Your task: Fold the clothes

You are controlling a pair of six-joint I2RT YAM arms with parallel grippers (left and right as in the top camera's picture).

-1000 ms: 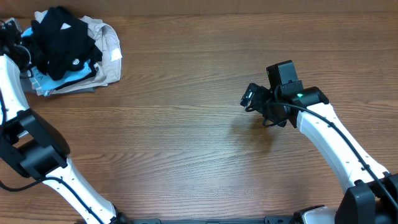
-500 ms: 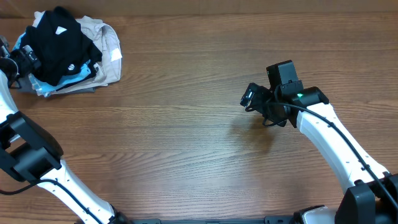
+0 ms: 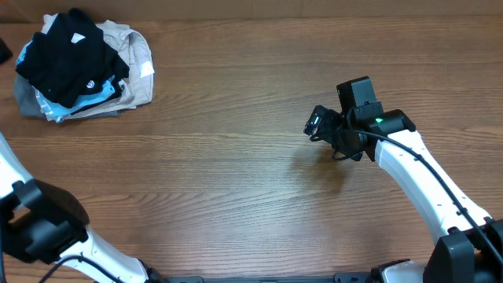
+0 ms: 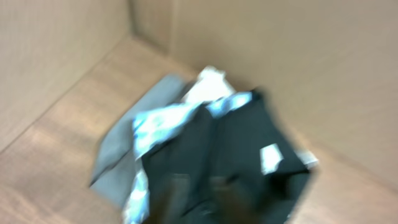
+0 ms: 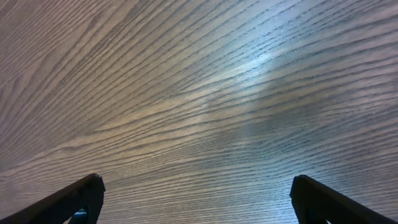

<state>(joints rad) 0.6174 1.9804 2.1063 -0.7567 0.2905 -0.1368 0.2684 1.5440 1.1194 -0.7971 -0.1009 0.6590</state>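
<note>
Black T-shirt (image 3: 75, 59) tops heap (image 3: 140, 71): likely soft, light, floppy; best pinched at collar near tag (image 3: 77, 38). Left pincer (image 3: 3, 52) closed, holding nothing visible; right pincer (image 5: 196, 180) gaping, empty.

Colour key. Black soft-fabric T-shirt (image 3: 71, 63) with a small white neck tag (image 3: 77, 38). Light blue shirt (image 3: 100, 94). Beige garment (image 3: 140, 61). Grey garment (image 3: 25, 104). Brown wooden surface (image 3: 236, 181), patterned with fine, wavy darker grain. White right arm (image 3: 416, 181), black right gripper (image 3: 317, 124), small green light (image 3: 379, 121).
</note>
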